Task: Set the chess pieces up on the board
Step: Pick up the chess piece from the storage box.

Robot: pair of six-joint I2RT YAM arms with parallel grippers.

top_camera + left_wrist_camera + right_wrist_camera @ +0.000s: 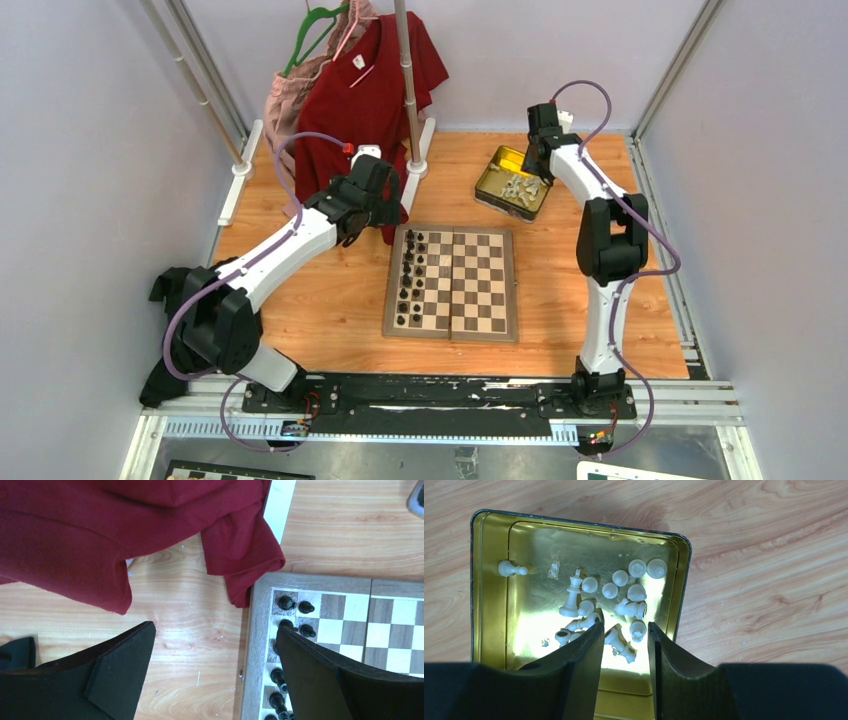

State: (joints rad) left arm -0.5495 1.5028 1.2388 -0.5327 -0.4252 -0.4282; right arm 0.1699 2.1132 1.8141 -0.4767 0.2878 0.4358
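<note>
While the left gripper (212, 632) hangs over the pale wooden table (190, 670) with its two black fingers spread wide and nothing between them, a dark red cloth shirt (125, 530) drapes onto the wood just beyond it. To its right lies the square wooden chessboard of light and dark brown squares (480, 290), opened flat. Small black chess figures (410, 275) stand in two files along the board's left edge. Farther right and beyond the board sits a shiny gold rectangular tin (491, 620), and the tiny cream chess pieces (620, 578) lie jumbled inside it, one pawn apart at its left side. The right gripper (625, 628) hovers above that heap, jaws parted, clasping nothing.
</note>
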